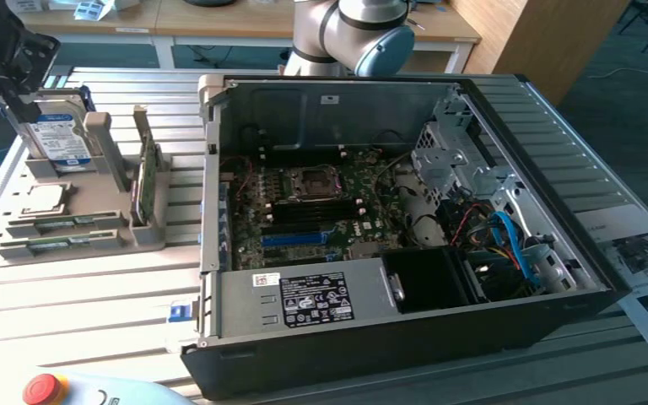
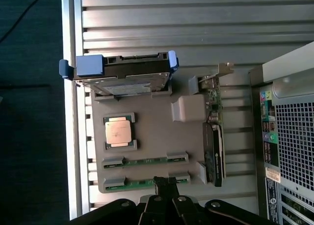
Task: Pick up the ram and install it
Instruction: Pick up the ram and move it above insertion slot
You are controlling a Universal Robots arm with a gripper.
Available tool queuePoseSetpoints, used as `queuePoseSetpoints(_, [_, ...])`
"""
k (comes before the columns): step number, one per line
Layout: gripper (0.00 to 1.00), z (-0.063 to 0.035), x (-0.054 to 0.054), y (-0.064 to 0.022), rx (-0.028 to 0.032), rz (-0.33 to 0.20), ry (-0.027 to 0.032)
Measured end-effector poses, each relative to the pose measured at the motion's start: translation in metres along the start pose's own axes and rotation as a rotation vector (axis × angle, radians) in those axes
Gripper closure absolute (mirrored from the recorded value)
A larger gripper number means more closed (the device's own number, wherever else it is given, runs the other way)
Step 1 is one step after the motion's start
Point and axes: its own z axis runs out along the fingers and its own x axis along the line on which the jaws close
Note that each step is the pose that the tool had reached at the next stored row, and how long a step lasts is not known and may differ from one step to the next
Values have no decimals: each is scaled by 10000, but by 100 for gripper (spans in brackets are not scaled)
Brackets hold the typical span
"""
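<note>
Hovering above the tray (image 2: 152,136), the gripper (image 2: 166,181) is seen fully shut with nothing held. Two ram sticks (image 2: 144,161) stand on their long edges in slots along the tray's edge opposite the drive (image 2: 122,75), beside the CPU (image 2: 118,131); neither is touched.

arm (image 1: 360,29): extended | hand (image 2: 167,182): facing down, fingers together

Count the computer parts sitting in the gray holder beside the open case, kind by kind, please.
Memory sticks: 2
Hard drive: 1
Processor chip: 1
Expansion card: 1
Total: 5
</note>
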Motion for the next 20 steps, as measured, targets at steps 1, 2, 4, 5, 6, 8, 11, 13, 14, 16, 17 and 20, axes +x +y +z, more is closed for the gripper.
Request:
queuePoseSetpoints(1, [90, 9, 2, 0, 0, 0, 0])
queuePoseSetpoints(2, [90, 18, 3, -1, 0, 0, -1])
queuePoseSetpoints(4, [90, 35, 6, -2, 0, 0, 0])
queuePoseSetpoints(5, [90, 45, 7, -3, -1, 0, -1])
queuePoseSetpoints(6, [90, 53, 9, -3, 0, 0, 0])
queuePoseSetpoints(8, [90, 70, 12, -4, 0, 0, 0])
queuePoseSetpoints(11, [90, 95, 16, -5, 0, 0, -1])
queuePoseSetpoints(13, [90, 111, 19, -6, 0, 0, -1])
queuePoseSetpoints(14, [90, 118, 20, -6, 0, 0, -1])
queuePoseSetpoints(16, [90, 131, 22, -7, 0, 0, 0])
queuePoseSetpoints(17, [90, 138, 23, -8, 0, 0, 0])
queuePoseSetpoints(20, [90, 157, 27, -9, 0, 0, -1])
